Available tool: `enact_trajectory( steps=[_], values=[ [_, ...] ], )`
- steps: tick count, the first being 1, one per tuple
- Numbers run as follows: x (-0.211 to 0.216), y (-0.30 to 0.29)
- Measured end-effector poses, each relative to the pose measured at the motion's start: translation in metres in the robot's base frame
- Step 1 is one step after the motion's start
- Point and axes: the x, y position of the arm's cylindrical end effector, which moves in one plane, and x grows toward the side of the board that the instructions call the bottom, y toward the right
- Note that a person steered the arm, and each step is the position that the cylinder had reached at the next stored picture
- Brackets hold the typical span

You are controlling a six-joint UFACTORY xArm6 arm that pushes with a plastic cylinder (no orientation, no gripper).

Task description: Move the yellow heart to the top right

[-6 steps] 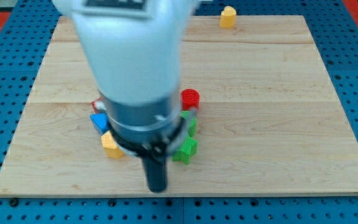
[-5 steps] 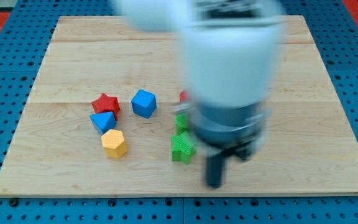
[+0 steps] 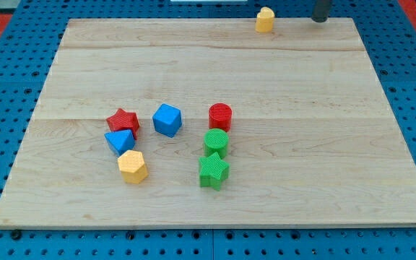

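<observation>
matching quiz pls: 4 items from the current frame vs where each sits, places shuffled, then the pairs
Items
1. yellow heart
2. my tip
3. green star
4. red star

Places
A. nearest block to the view's bottom in the green and red column
B. top edge of the board, left of the rod
C. left cluster, just above the blue triangle
D. view's top right, right of the block at the top edge, not touching it

Pairs: 1-B, 2-D, 3-A, 4-C
</observation>
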Motion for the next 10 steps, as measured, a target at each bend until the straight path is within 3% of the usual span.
enact_trajectory(
  steps=[1, 3, 4, 5, 6, 7, 8, 9, 10],
  values=[
    [0.001, -0.055],
    [0.078, -0.302],
    [0.015, -0.329],
    [0.000, -0.302],
    [0.012, -0.199],
    [0.066, -0.135],
    [0.067, -0.169],
    [0.002, -0.166],
    [0.001, -0.160]
  ],
)
